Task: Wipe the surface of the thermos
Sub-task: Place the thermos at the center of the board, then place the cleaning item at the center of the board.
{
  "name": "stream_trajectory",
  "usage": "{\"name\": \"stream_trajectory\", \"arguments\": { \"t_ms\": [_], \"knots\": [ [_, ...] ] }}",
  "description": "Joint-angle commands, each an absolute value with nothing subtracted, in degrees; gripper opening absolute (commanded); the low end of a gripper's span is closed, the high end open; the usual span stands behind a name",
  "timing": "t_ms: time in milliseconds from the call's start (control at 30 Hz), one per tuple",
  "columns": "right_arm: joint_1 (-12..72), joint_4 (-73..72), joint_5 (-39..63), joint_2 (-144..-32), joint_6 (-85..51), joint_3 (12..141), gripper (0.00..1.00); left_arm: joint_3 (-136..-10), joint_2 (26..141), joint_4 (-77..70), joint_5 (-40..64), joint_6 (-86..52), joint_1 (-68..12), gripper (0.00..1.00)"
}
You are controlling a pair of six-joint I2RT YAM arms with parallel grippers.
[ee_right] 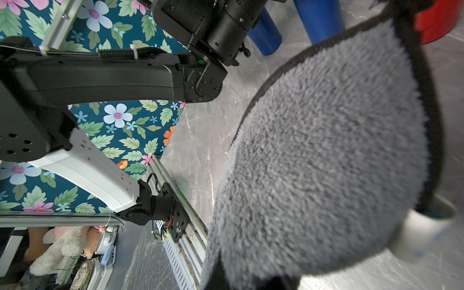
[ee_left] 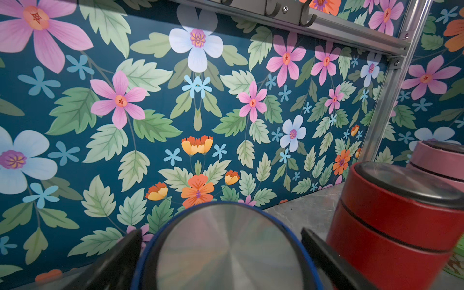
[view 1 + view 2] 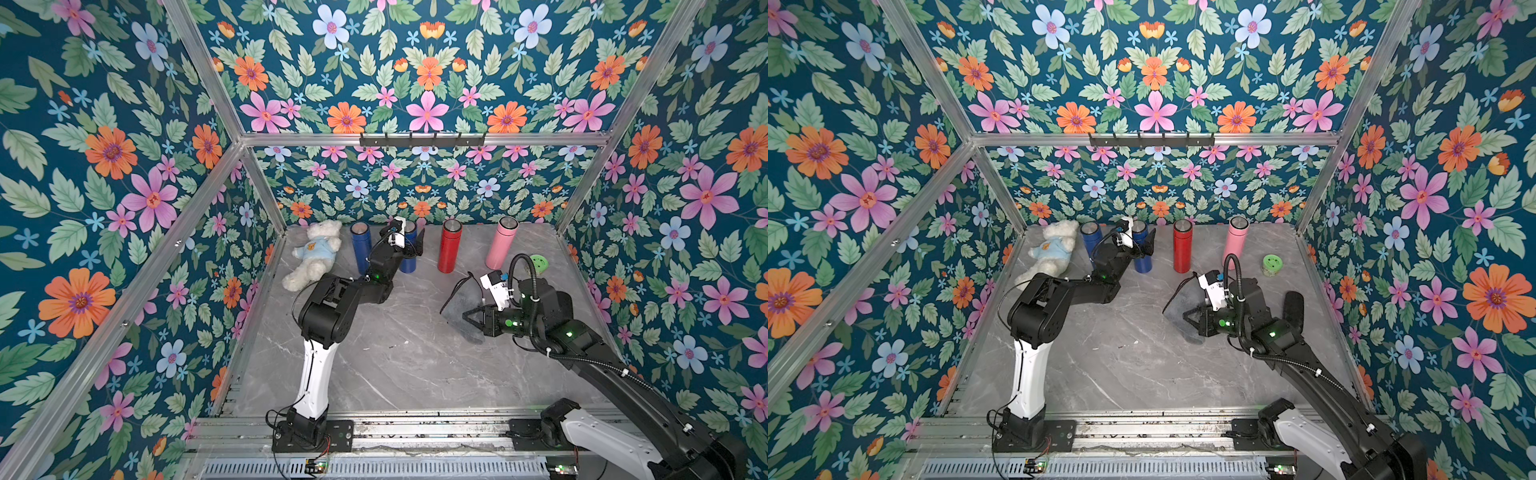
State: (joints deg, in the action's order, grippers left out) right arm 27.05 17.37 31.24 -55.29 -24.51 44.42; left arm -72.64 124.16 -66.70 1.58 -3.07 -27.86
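A white teddy bear [image 3: 312, 253] in a light-blue shirt lay at the far left corner of the marble table [image 3: 415, 365]; a green round tin [image 3: 540, 264] sat far right.

My left arm [image 3: 328, 307]: black joint housings; behind them one white link [image 3: 316, 374] and, farthest from my left fingers [image 2: 120, 261], a black base plate [image 3: 340, 434] with red and black wires [image 3: 327, 449]. A white camera block [image 3: 398, 239] sits just behind those black, wedge-shaped fingers; a green light [image 3: 376, 275] glows behind it. My right arm [image 3: 648, 399]: same colours, plus a ribbed black hose [image 3: 521, 255] fastened with white ties [image 3: 549, 352]. Small screws [image 1: 204, 88] dot the black joint covers of my left arm.
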Motion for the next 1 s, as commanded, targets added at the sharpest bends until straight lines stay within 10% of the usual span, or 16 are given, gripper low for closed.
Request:
{"name": "stream_trajectory", "arguments": {
  "t_ms": [0, 400, 967],
  "knots": [
    [27.07, 14.05, 31.01, -57.29, -24.54, 43.90, 0.00, -70.50, 121.83, -67.15, 1.67, -3.69, -27.88, 0.99],
    [33.50, 0.21, 30.91, -79.92, -23.23, 49.10, 0.02, -39.35, 104.26, -70.99, -9.97, -6.73, -33.10, 0.99],
    [40.56, 1.13, 32.12, -97.03, -23.28, 61.72, 0.19, -34.16, 72.37, -28.20, -12.13, -9.77, -33.49, 0.99]
  ]
}}
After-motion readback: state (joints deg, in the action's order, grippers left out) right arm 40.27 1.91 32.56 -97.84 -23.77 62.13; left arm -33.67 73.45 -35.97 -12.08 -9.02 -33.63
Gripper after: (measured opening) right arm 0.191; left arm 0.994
